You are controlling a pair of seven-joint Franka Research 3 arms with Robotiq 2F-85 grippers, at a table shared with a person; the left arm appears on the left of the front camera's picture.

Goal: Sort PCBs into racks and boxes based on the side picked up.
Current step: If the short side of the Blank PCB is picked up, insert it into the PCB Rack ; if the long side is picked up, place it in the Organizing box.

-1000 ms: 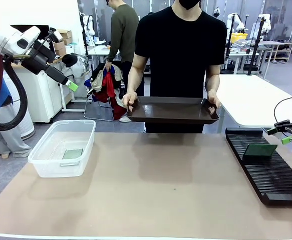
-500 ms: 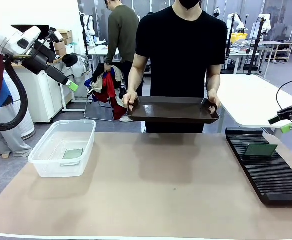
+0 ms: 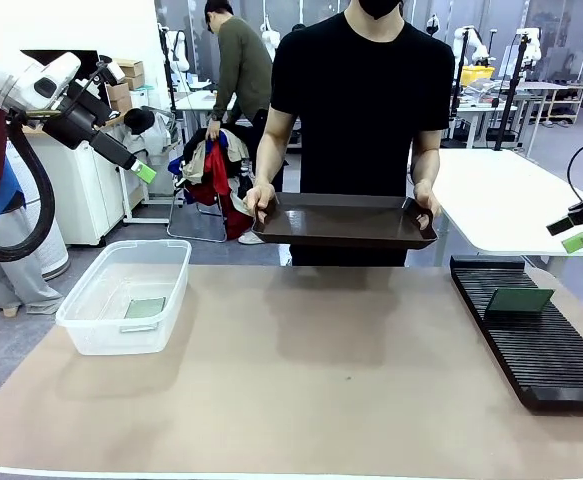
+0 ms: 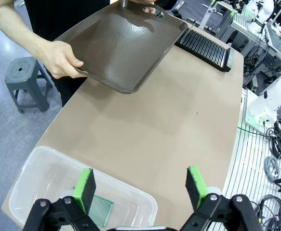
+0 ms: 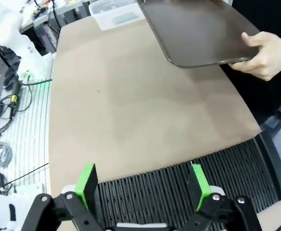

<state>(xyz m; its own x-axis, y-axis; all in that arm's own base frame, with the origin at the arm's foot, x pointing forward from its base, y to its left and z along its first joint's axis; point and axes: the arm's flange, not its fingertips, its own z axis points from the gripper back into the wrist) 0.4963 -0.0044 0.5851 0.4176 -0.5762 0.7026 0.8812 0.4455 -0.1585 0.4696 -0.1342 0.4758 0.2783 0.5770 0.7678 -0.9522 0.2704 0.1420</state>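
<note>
We see two PCBs: one pale grey-green board (image 3: 145, 307) lies flat on the floor of the clear plastic tub (image 3: 91, 325) at the table's left, and in the left wrist view it shows as a dotted green rectangle (image 4: 96, 210) near the tub's corner. The other board (image 3: 517, 299) stands tilted in the slots of the long black rack (image 3: 561, 370) at the table's right, near its far end. Our left gripper (image 4: 142, 185) hangs high above the tub with its green-padded fingers spread wide and nothing between them; our right gripper (image 5: 144, 185) hovers above the rack, equally wide apart and empty. The table top (image 3: 311, 390) is plain tan, matte and bare in the middle. Across it a person in a black shirt holds a dark brown tray (image 3: 343, 220) level with both hands, and behind lies a workshop with white tables and another person.
</note>
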